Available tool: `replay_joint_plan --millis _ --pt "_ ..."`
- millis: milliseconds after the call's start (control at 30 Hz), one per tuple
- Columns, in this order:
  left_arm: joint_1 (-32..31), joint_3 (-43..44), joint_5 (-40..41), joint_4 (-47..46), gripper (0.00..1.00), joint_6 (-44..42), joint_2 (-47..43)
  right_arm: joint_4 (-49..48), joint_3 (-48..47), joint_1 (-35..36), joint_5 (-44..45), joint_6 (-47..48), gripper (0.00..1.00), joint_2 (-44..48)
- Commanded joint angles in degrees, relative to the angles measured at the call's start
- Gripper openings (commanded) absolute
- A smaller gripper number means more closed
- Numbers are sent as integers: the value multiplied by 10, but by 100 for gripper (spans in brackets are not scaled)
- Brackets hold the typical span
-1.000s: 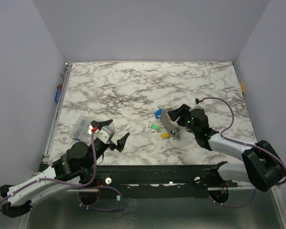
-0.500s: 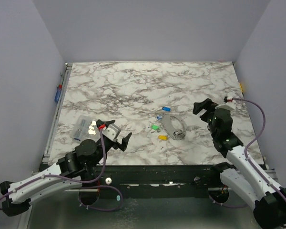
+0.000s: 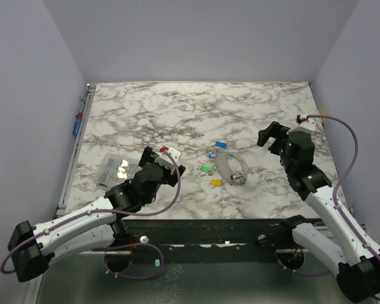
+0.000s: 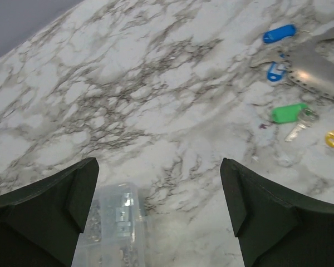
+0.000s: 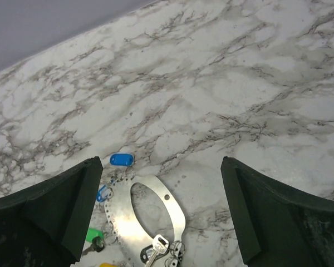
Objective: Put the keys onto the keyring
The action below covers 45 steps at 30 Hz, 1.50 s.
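- The left end effector (image 4: 157, 167) sits well above the marble bench (image 4: 156, 83), jaws spread wide and nothing between them (a clear plastic box (image 4: 114, 228) lies just below).
- The right end effector (image 5: 161, 167) hangs over the bench's right side, also gaping and empty.
- The keys lie loose mid-bench: a blue tag (image 3: 220, 144), a green tag (image 3: 206, 169) and a yellow tag (image 3: 216, 182) along the left edge of a perforated metal oval (image 3: 231, 166).
- What looks like the keyring (image 5: 176, 248) is bunched with a silvery key (image 5: 155, 246) at the oval's near end.
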<state>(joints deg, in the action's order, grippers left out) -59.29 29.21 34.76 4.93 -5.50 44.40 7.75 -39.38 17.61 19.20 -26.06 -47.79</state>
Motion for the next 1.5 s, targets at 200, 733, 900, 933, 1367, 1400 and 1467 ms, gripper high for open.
replay_joint_plan --millis 200,733,900,933,1367,1400,1467 --pt "295 -1 -136 -213 99 9 120 39 22 -2 13 35 100 116" --pt "498 -77 -160 -643 99 37 466 41 33 -1 -10 -39 100 131" --pt "539 -77 -218 -653 99 72 486 52 29 -1 -19 -36 100 138" --pt "541 -89 -230 -675 99 68 485 51 32 -1 -20 -35 100 142" --pt "538 -135 -215 -781 99 71 505 64 46 -2 -38 -39 100 184" --pt "538 -135 -215 -781 99 71 504 67 45 -1 -35 -38 100 183" --pt "538 -135 -215 -781 99 71 504 72 44 -2 -33 -39 100 185"
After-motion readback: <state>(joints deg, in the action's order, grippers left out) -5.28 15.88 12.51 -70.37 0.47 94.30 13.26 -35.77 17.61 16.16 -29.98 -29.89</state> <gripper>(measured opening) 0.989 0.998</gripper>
